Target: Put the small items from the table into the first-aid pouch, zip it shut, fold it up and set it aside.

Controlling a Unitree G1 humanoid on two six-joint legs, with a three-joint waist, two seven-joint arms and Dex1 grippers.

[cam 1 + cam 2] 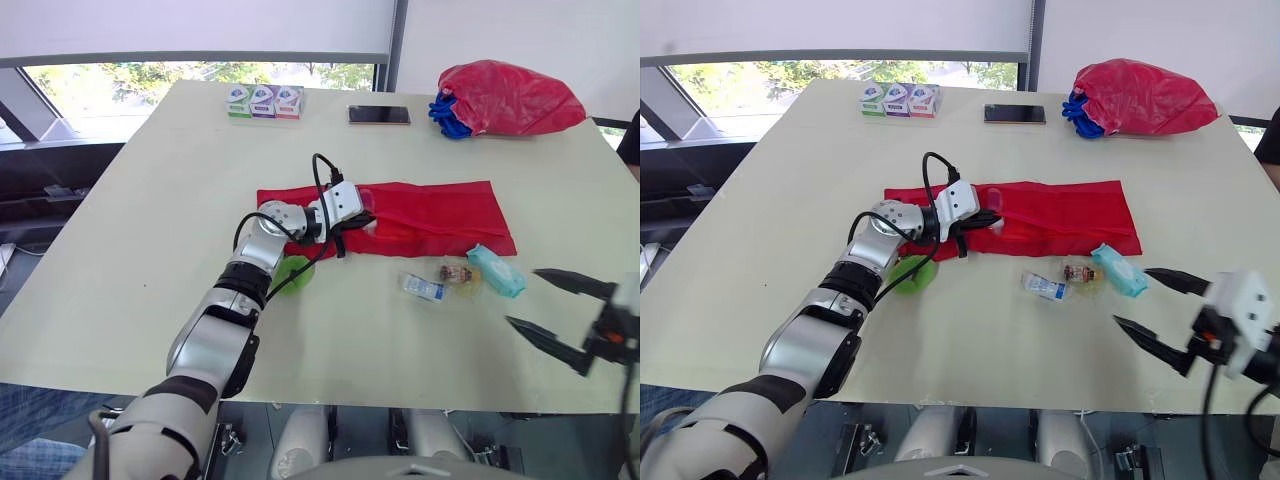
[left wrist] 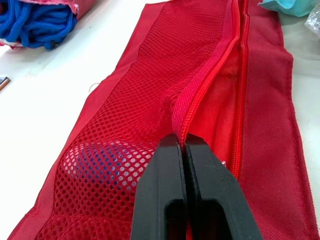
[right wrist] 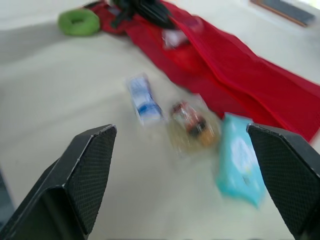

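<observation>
The red first-aid pouch (image 1: 440, 216) lies unfolded flat across the middle of the table. My left gripper (image 1: 360, 218) is shut on the pouch's mesh pocket edge (image 2: 172, 120) beside the open zipper. A blue and white item (image 2: 100, 161) shows through the mesh. A green roll (image 1: 292, 272) lies under my left forearm. In front of the pouch lie a white and blue tube (image 1: 423, 288), a clear packet (image 1: 458, 273) and a teal wipes pack (image 1: 497, 270). My right gripper (image 1: 522, 296) hangs open just right of them, holding nothing.
At the table's far edge sit three small boxes (image 1: 264, 101), a phone (image 1: 379, 115) and a red plastic bag (image 1: 510, 97) with blue cord (image 1: 447, 117) under it. The table's front edge (image 1: 400, 408) runs close below my right gripper.
</observation>
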